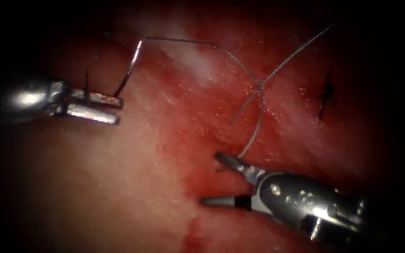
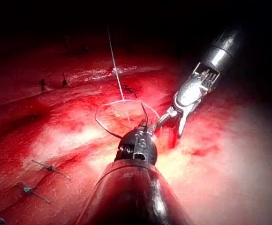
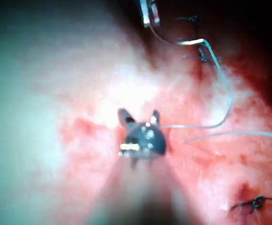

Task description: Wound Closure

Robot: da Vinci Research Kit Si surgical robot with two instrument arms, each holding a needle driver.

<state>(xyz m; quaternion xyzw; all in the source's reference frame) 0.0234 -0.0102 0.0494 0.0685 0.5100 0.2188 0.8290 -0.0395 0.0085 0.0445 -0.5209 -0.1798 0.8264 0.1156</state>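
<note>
Your left tool (image 1: 118, 110), at 9 o'clock in the endoscope view, has its fingers (image 1: 94, 115) clenched on the needle (image 1: 128, 75) around its middle. The needle curves up from the fingers toward 11 o'clock, free above the tissue (image 1: 132, 187) and not in it. From the needle's upper end the thread (image 1: 188, 41) runs right toward 12 o'clock, then drops to a crossing of strands (image 1: 260, 86) just right of center. One strand goes on up toward 1 o'clock, another curves down toward your right tool (image 1: 216, 180).

Your right tool enters from 4 o'clock. Its fingers (image 1: 230, 161) are released, spread wide and holding nothing; the thread ends just beside the upper one, contact unclear. A dark cut thread end (image 1: 326, 93) stands in the tissue at 3 o'clock. Red fluid (image 1: 191, 234) lies on the tissue toward 6 o'clock.
</note>
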